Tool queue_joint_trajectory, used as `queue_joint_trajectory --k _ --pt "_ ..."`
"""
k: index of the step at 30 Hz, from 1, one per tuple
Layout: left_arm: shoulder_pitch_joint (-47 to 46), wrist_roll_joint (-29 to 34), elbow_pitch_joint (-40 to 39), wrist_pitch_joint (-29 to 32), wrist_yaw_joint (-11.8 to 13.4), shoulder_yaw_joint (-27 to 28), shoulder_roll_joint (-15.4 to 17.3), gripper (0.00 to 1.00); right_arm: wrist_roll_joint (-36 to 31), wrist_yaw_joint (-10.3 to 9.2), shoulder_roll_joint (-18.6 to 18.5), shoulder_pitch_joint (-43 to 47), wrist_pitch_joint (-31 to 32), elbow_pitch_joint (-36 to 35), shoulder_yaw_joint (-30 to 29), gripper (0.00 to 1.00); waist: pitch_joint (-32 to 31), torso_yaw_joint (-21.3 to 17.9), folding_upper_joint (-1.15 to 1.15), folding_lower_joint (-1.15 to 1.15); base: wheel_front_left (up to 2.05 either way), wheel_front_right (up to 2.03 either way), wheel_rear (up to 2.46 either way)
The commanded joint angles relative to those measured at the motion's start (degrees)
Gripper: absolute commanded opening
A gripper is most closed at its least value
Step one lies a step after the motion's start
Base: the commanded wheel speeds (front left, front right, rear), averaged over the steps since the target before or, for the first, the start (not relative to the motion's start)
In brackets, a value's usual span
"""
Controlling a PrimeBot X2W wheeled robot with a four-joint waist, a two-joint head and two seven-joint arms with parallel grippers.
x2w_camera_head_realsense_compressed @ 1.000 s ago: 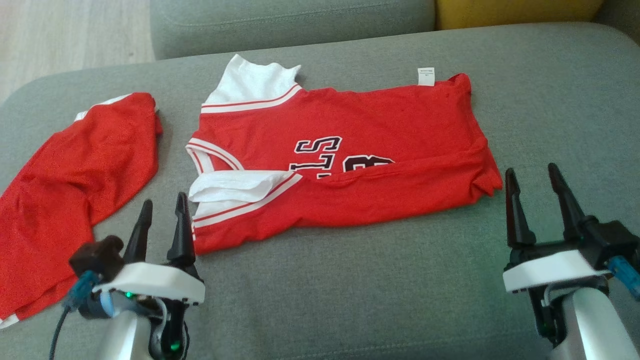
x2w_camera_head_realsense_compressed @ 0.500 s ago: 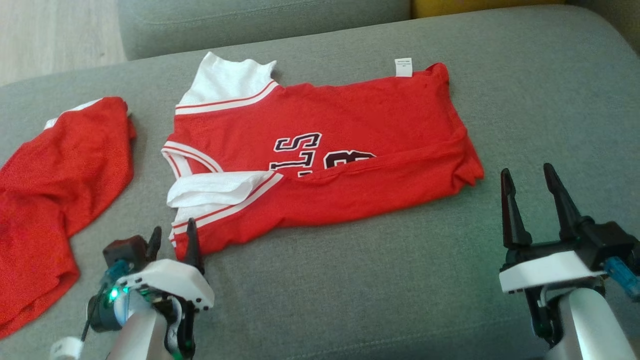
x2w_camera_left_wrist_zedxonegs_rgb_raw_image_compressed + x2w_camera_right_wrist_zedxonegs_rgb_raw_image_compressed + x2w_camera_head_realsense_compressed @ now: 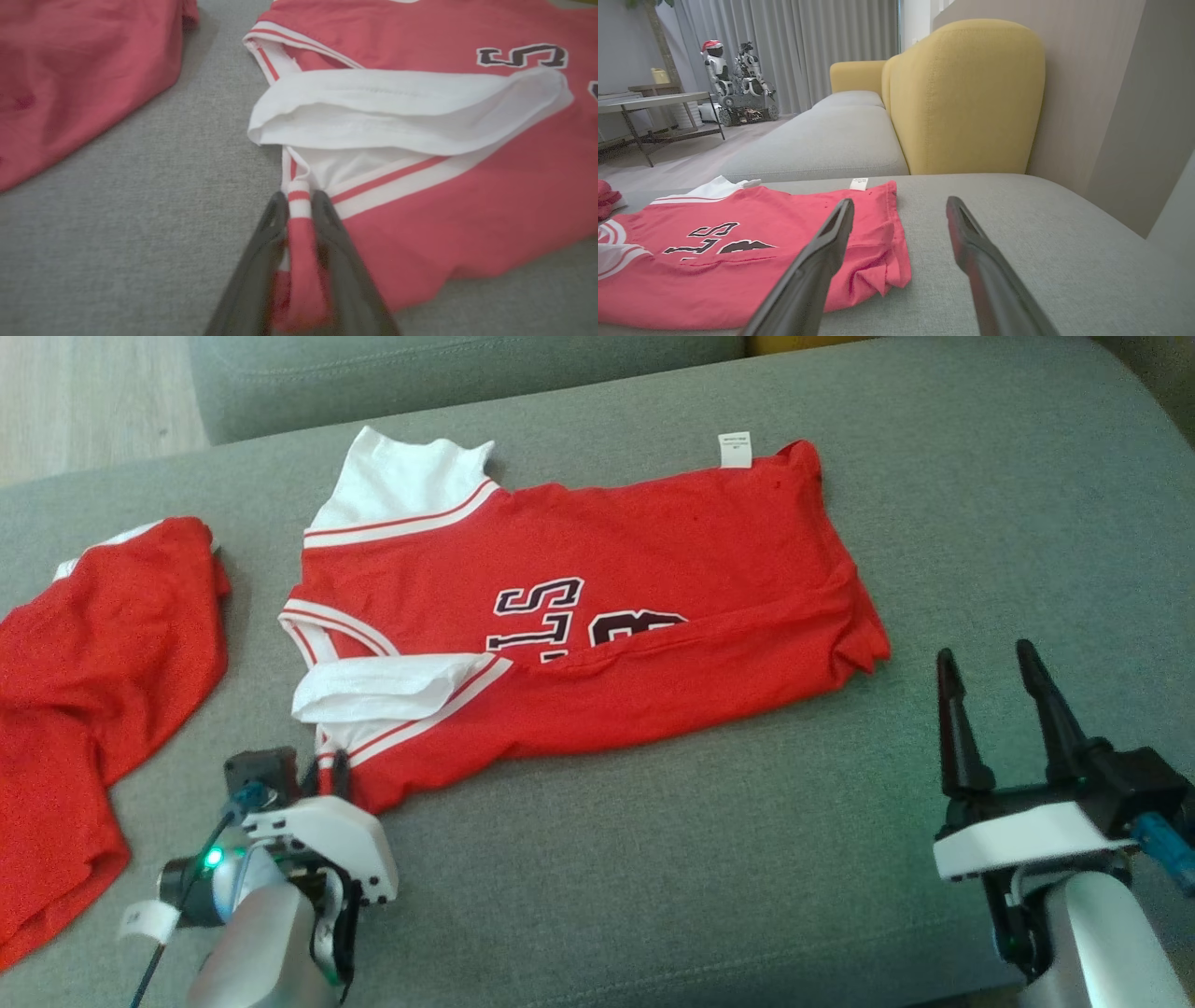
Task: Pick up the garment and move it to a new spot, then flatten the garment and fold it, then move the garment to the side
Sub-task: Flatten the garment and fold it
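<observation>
1. Your left tool [image 3: 299,205] pinches a narrow ridge of the red shirt [image 3: 653,579] at its near-left corner, just below the striped sleeve band. The shirt lies along the grey sofa cushion [image 3: 653,877], its near edge folded up over part of the print.
2. Your right tool [image 3: 985,653] hangs with its fingers spread above the cushion, near the shirt's near-right corner and touching nothing.
3. The pinch looks thin. Before you lift, make sure both fingers bear on cloth well inside the hem, or the ridge will likely slide out.
4. Bring the right tool down onto the near-right corner and close it there first. A lift from one end would probably drag the shirt and bunch it.
5. Raise both ends together and level, keeping the cloth taut between them.
6. Mind the white sleeve [image 3: 392,677], which is folded loosely over the chest and may flop as the shirt rises.
7. Steer clear of the other red garment [image 3: 103,644], which lies apart at the left.
</observation>
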Motion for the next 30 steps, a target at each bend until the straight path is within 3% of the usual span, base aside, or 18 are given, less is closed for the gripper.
queue_joint_trajectory --k 1,10,19,30 --pt "-1.69 -0.71 -0.76 -0.3 -0.45 1.08 0.99 0.0 0.17 0.11 0.14 -2.67 -0.09 -0.63 0.26 1.0 0.27 0.36 0.0 0.0 0.0 0.0 0.0" --pt "-3.21 -1.53 -7.56 -6.3 -1.42 1.76 0.9 0.0 3.07 0.11 1.54 -8.44 6.97 7.4 -2.69 1.0 1.53 3.08 0.0 0.0 0.0 0.0 0.0" --pt "-2.78 -0.2 -17.56 -7.36 -1.3 1.83 0.82 0.0 3.65 0.11 2.33 -16.54 16.35 19.64 -6.71 1.0 3.72 6.01 0.0 0.0 0.0 0.0 0.0" --pt "-1.09 1.56 -20.98 -7.4 -2.7 0.38 0.58 0.0 13.23 0.11 2.39 -23.68 17.12 32.46 -6.22 1.0 4.8 6.79 0.0 0.0 0.0 0.0 0.0"
